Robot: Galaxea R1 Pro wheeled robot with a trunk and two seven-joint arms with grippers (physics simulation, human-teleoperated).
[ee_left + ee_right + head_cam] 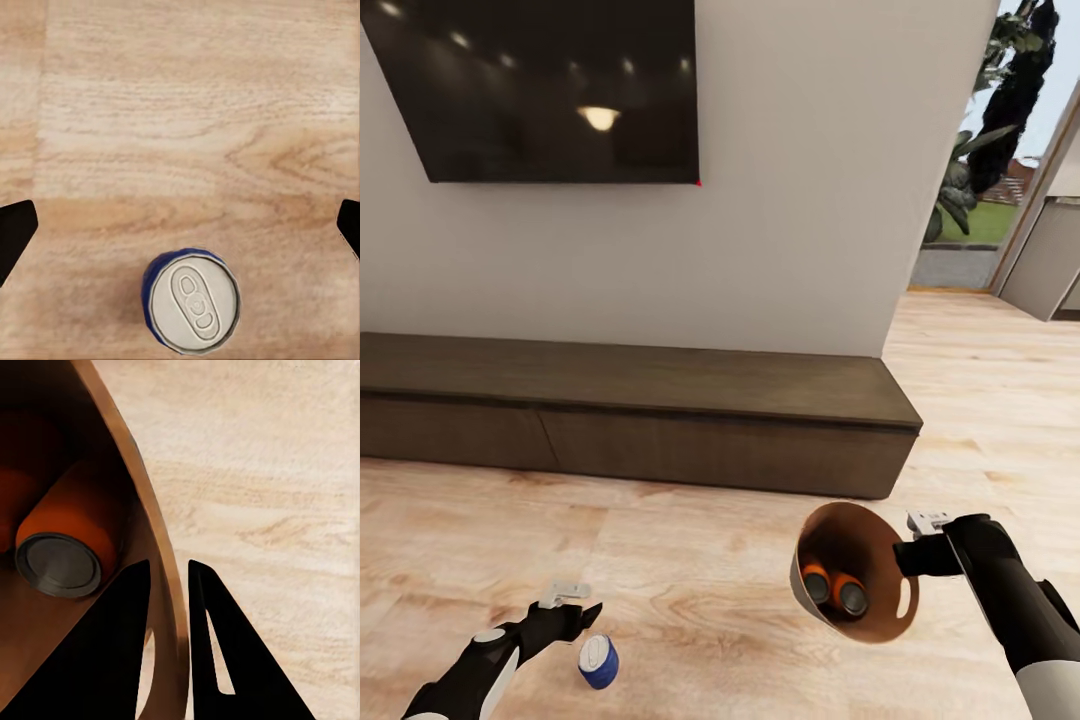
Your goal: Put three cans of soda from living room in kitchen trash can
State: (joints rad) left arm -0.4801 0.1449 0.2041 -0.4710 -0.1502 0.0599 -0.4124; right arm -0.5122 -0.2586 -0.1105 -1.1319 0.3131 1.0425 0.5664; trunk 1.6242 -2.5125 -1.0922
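1. Blue can (598, 662) stands upright on the wood floor (690, 570), long axis vertical, tab end up — just beside the left gripper (585, 611), fingers wide apart.
2. Right gripper (908, 556) fingers clamped on the rim of the tash can (880, 612), tipped mouth-forward; two orange cans (837, 589) lie inside, ends outward.
3. Risk: more tilt and they roll out; an off-centre close topples the blue can.

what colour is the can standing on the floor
Blue with a silvery top; the left wrist view shows it best.

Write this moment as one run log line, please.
left claw: open beside blue can | right claw: shut on trash can wall | orange cans: inside
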